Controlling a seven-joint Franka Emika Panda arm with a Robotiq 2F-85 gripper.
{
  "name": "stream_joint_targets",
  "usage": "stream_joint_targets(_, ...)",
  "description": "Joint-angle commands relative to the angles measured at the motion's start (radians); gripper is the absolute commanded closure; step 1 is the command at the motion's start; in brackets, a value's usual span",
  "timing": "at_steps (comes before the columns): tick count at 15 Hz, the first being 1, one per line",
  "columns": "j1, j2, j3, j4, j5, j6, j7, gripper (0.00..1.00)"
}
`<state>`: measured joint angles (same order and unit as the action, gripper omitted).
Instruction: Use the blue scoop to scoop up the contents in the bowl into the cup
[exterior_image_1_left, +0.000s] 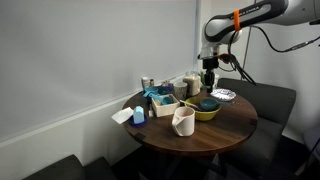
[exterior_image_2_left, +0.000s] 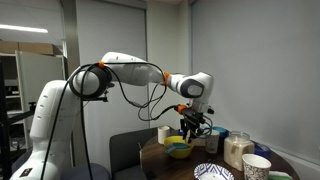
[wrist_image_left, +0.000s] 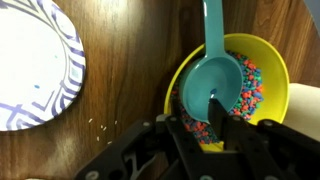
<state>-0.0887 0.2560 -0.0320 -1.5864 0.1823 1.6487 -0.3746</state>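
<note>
In the wrist view the blue scoop (wrist_image_left: 213, 78) hangs over the yellow bowl (wrist_image_left: 272, 62), its handle pointing away from me and its head empty. The bowl holds the contents (wrist_image_left: 250, 92), loose red, blue and green bits. My gripper (wrist_image_left: 200, 112) has its fingers drawn close together at the near edge of the scoop's head and is part open. In both exterior views the gripper (exterior_image_1_left: 208, 80) (exterior_image_2_left: 190, 128) is just above the bowl (exterior_image_1_left: 205, 111) (exterior_image_2_left: 178, 151). The off-white cup (exterior_image_1_left: 183, 121) stands in front of the bowl.
A white plate with a blue pattern (wrist_image_left: 35, 65) lies beside the bowl and also shows in an exterior view (exterior_image_1_left: 224, 95). A few stray bits (wrist_image_left: 98, 125) lie on the wooden round table (exterior_image_1_left: 215, 128). Jars, boxes and tubs (exterior_image_1_left: 160, 98) crowd the table's far side. Cups (exterior_image_2_left: 256, 165) stand nearby.
</note>
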Motion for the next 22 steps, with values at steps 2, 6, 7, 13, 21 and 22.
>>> stream_joint_targets(2, 0.008, -0.005, 0.023, -0.018, -0.028, 0.047, -0.045, 0.45)
stream_joint_targets(6, 0.006, -0.01, 0.034, -0.045, -0.013, 0.069, -0.067, 0.44)
stream_joint_targets(7, 0.005, -0.009, 0.036, -0.051, -0.01, 0.07, -0.074, 0.49)
stream_joint_targets(13, 0.007, -0.009, 0.045, -0.093, -0.018, 0.082, -0.106, 0.56)
stream_joint_targets(21, -0.001, -0.027, 0.032, -0.102, -0.025, 0.111, -0.091, 0.5)
stream_joint_targets(22, -0.001, -0.024, 0.033, -0.101, -0.02, 0.111, -0.098, 0.55)
